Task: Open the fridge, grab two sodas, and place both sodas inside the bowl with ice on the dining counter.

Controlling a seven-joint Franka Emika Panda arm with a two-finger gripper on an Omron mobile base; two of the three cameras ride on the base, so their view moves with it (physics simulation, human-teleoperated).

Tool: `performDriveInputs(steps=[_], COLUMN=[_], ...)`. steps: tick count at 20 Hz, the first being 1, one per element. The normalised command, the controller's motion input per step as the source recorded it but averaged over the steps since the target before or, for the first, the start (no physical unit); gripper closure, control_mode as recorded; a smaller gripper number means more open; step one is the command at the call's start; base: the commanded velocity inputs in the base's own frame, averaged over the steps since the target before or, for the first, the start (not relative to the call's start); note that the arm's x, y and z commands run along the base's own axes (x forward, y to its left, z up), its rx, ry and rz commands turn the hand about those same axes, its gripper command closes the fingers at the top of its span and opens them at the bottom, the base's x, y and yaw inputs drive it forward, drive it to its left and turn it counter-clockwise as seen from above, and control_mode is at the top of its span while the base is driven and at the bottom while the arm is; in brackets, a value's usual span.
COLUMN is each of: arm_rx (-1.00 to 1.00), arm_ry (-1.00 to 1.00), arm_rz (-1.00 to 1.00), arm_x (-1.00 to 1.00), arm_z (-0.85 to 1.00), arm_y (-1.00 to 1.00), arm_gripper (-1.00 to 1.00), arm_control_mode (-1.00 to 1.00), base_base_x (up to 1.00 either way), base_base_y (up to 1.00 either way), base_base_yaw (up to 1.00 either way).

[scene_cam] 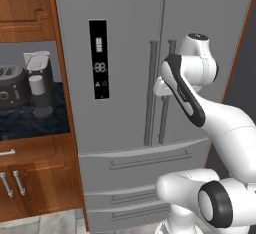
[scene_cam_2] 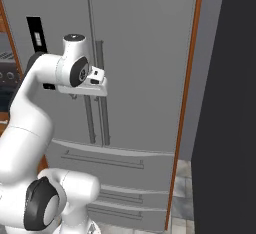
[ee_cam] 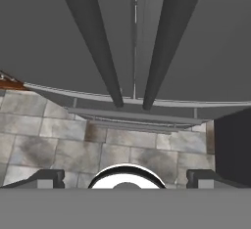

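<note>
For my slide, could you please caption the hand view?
Open jaws point down at the floor beside the closed fridge, its two bar handles close by.

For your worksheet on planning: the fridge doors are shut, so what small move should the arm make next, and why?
Probably ease the open end effector forward onto one bar handle of the fridge: both doors are closed and nothing is gripped yet.

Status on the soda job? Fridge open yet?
Nothing done yet: the fridge doors are shut. In hand: the gripper, jaws open, sits at the two door handles, gripping neither. Left: open a door, take both sodas, put them in the bowl.
</note>
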Motion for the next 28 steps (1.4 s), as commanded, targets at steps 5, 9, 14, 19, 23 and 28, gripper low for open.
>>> performDriveInputs(steps=[5,9,14,19,23,28], arm_rx=[0.0,0.0,0.0,0.12,0.07,0.0], arm_ry=[0.0,0.0,0.0,-0.17,-0.3,-0.29], arm_rz=[0.0,0.0,0.0,0.0,0.0,-0.05], arm_x=[0.0,0.0,0.13,0.31,0.28,0.21], arm_z=[0.0,0.0,-0.06,-0.01,0.0,0.0], arm_y=[0.0,0.0,0.0,0.0,0.0,0.02], arm_gripper=[-1.0,-1.0,-1.0,-1.0,-1.0,-1.0], arm_control_mode=[1.0,1.0,-1.0,-1.0,-1.0,-1.0], base_base_x=[-0.24,-0.06,0.01,0.0,0.0,0.0], base_base_y=[-0.08,-0.04,0.0,0.0,0.0,0.0], base_base_yaw=[0.0,0.0,0.0,0.0,0.0,0.0])
